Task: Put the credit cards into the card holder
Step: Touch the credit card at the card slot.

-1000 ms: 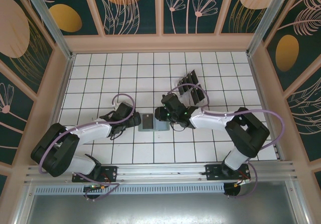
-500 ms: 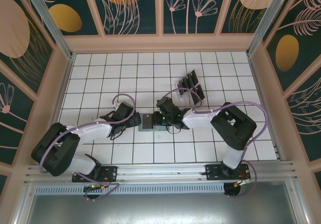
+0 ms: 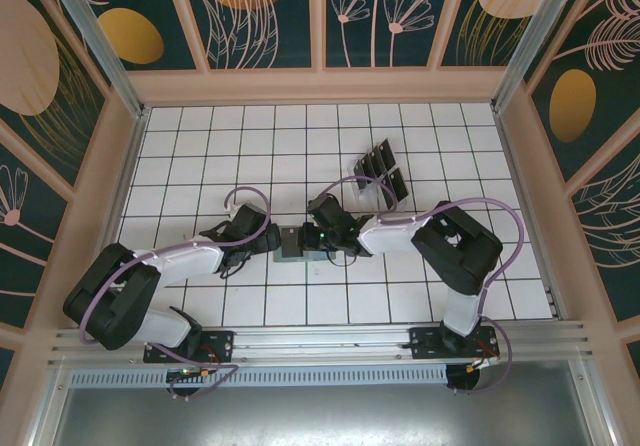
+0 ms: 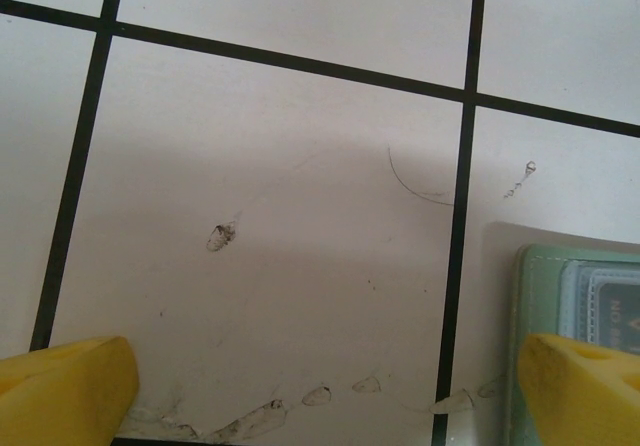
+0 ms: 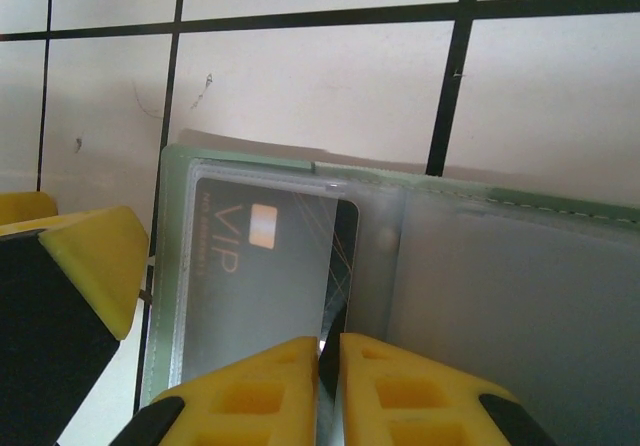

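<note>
My right gripper (image 5: 330,368) is closed almost completely, its two yellow fingertips (image 5: 255,394) pinching the near edge of a dark credit card (image 5: 265,276) with gold "VIP" lettering and a small gold chip. That card lies flat under the clear pocket on the left half of the card holder (image 5: 520,266), a sage-green case that is spread open on the white tiled table (image 3: 210,166); the card's right edge reaches close to the fold in the middle. From above, the holder sits near the middle of the table, between my two wrists. My left gripper (image 4: 320,394) is wide open, low over the tiles at the holder's left side: one fingertip rests on bare tile, the other sits over the green border of the case, though I cannot tell whether it presses on it. The other credit cards (image 3: 380,171) form a dark cluster further back and to the right, well apart from the holder
</note>
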Robot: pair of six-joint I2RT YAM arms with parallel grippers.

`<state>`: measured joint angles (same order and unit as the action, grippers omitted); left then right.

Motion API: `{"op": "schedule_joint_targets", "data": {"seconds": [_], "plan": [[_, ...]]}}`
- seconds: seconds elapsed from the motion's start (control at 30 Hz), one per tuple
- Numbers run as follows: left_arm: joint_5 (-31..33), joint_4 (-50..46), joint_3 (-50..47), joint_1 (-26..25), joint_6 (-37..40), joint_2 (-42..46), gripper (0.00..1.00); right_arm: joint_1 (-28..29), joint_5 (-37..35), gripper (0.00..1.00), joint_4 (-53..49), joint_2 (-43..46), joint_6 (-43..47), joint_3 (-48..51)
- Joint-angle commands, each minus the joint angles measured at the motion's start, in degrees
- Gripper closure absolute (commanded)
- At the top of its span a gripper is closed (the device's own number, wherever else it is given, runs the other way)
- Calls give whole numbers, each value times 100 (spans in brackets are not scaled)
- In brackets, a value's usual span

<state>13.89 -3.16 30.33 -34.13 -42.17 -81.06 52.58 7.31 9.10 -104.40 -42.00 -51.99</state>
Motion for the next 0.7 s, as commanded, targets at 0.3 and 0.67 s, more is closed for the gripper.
{"op": "schedule_joint_targets", "data": {"seconds": [0.3, 0.67], "plan": [[-68, 13, 84, 35, 96, 79, 1, 25, -329, 74, -593, 848, 405, -236], [-326, -261, 301, 3, 24, 602, 1, -340, -904, 63, -1812, 1128, 1449, -522]]}}
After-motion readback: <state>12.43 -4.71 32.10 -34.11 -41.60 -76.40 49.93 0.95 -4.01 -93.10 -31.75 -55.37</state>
